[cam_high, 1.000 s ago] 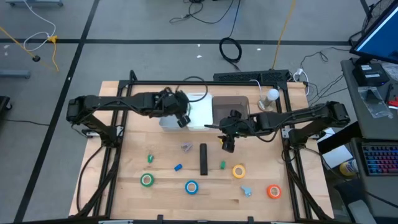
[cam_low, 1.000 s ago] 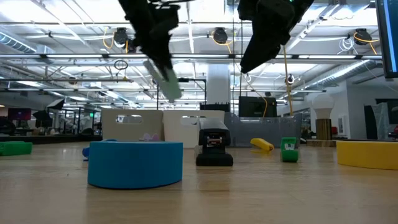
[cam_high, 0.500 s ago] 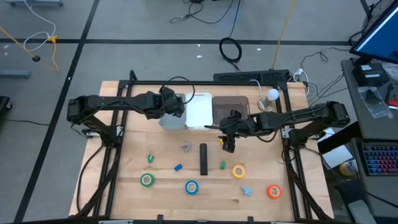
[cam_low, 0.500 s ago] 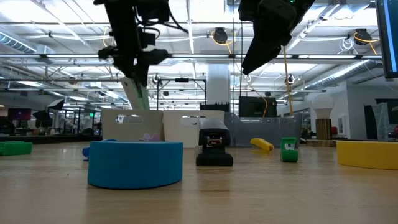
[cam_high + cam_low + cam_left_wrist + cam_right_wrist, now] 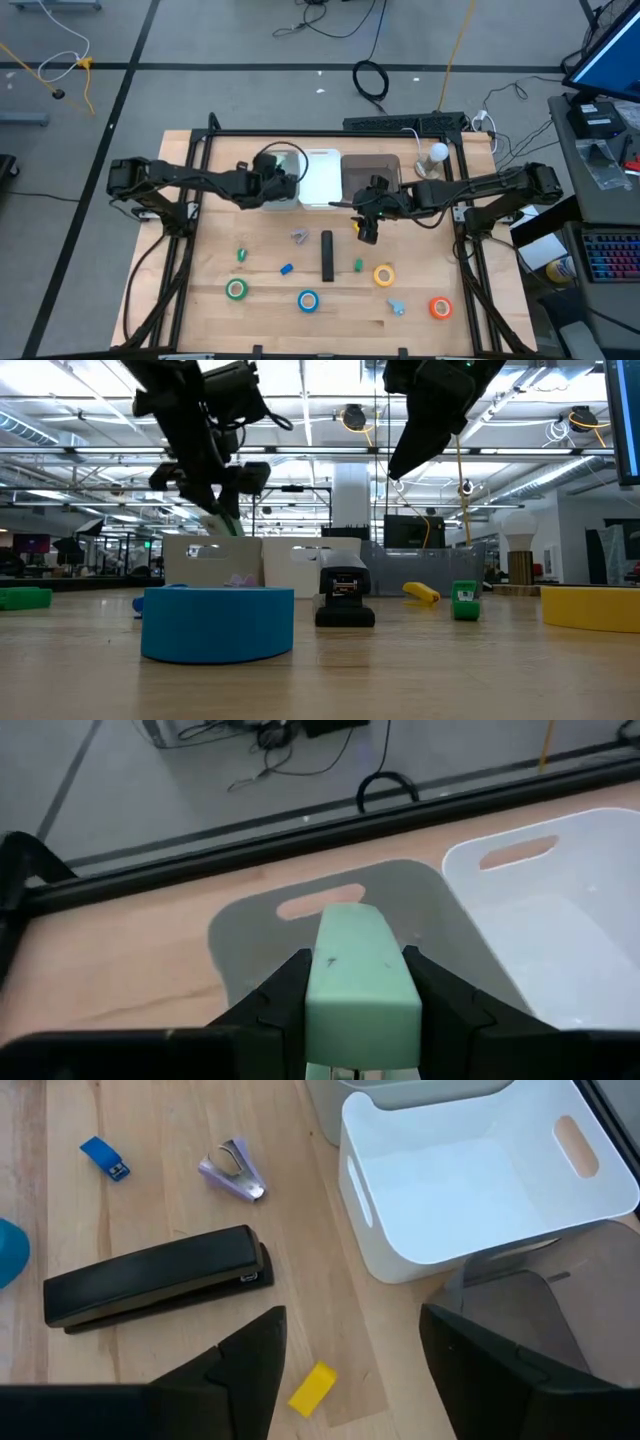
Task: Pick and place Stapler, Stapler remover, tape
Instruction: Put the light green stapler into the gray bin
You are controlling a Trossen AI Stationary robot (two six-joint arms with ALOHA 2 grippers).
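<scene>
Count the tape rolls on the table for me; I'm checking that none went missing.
4, all near the table's front: green leftmost, blue next, yellow right of centre, orange rightmost. None seems hidden.

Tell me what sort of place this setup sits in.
Probably a large open lab or workshop: the low view shows exposed ceiling trusses and distant workstations, and the high view shows a wooden table on a grey floor with loose cables and a keyboard.
</scene>
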